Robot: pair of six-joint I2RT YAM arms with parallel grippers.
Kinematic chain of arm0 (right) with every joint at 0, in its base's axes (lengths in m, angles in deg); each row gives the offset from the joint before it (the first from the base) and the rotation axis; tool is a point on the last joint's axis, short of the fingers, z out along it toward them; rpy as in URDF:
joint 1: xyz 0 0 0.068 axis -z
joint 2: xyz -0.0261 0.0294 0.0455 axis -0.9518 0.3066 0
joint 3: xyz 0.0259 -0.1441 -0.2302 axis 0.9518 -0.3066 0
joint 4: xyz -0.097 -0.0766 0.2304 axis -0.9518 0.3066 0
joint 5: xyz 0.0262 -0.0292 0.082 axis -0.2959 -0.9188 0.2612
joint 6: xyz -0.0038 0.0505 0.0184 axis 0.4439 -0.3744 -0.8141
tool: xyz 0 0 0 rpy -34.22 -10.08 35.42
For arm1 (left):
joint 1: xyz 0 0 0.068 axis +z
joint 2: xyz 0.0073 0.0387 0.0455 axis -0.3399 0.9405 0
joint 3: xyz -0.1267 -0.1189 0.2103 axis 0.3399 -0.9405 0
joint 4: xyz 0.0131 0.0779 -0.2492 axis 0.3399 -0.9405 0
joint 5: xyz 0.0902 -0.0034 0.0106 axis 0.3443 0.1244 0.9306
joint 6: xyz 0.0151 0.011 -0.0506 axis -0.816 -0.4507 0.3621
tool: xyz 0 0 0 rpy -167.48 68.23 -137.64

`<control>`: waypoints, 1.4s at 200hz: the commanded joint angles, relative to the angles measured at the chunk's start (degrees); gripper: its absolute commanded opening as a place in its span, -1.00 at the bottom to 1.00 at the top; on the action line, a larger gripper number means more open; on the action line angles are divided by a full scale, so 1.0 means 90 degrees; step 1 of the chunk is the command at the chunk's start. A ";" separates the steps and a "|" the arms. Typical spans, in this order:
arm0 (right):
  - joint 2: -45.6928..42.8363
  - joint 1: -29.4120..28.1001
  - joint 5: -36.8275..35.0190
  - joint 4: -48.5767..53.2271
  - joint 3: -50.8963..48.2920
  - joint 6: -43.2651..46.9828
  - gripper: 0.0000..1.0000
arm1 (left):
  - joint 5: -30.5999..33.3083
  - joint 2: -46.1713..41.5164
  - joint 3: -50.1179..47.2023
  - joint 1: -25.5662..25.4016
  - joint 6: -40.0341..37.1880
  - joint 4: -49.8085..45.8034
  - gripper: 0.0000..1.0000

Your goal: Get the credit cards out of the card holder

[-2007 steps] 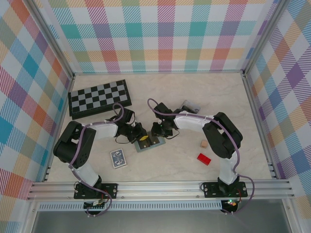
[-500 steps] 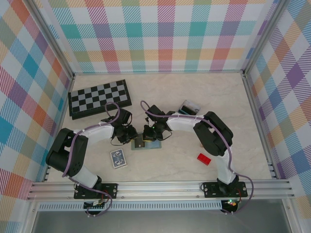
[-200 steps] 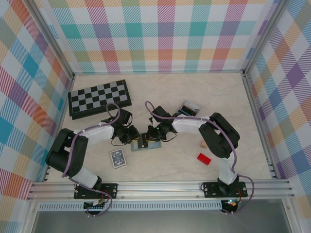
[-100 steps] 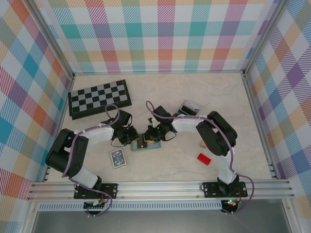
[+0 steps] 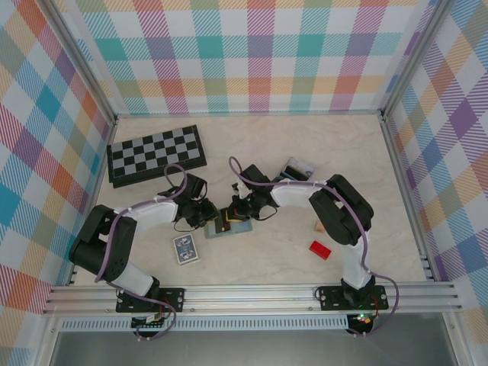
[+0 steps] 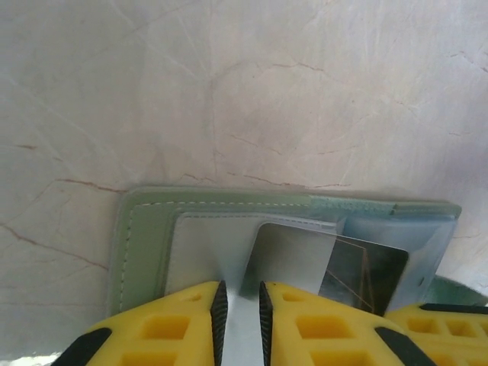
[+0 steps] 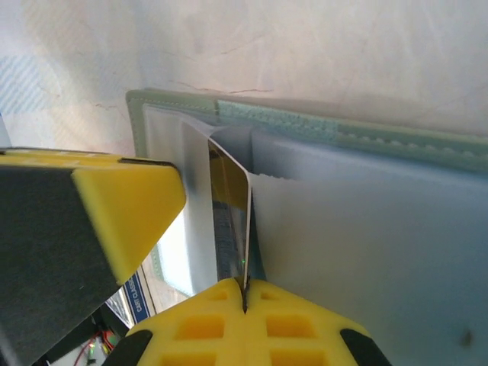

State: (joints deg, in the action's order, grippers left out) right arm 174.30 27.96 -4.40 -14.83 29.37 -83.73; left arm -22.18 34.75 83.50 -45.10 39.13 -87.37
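My right gripper (image 7: 245, 293) has just clamped shut on a credit card (image 7: 231, 191) edge while the left gripper (image 6: 240, 305), jaws narrow, pins the open card holder (image 5: 232, 227) near the middle of the tabletop (image 5: 320, 152), so I judge this card ready to slide out

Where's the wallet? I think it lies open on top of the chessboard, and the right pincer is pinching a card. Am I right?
Not quite. The wallet lies open on the marble table, in front of the chessboard and apart from it, as the top external view shows. The right pincer is indeed pinching a card.
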 commanded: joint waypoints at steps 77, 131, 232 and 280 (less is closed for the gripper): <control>-0.2784 0.0434 -0.2038 0.1626 -0.0182 0.3362 -1.00 | 0.0990 -0.1181 0.1271 -0.0048 -0.0507 -0.2068 0.22; -0.3150 0.1097 -0.3153 0.1923 0.0543 0.4607 -1.00 | 0.1496 -0.1713 0.1272 0.0127 -0.0845 -0.2606 0.71; -0.2216 0.3079 -0.2057 0.2976 0.1982 0.7567 -1.00 | 0.1682 -0.2008 0.1113 0.0429 -0.1327 -0.2753 1.00; -0.1721 0.3513 -0.1838 0.3770 0.2231 0.8475 -1.00 | 0.1436 -0.1931 0.0995 0.0518 -0.1166 -0.2681 1.00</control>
State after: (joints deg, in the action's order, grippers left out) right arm 157.49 58.98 -24.38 12.80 47.25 -14.86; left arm -7.87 17.51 93.66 -41.45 28.33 -110.84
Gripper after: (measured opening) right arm 0.046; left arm 0.999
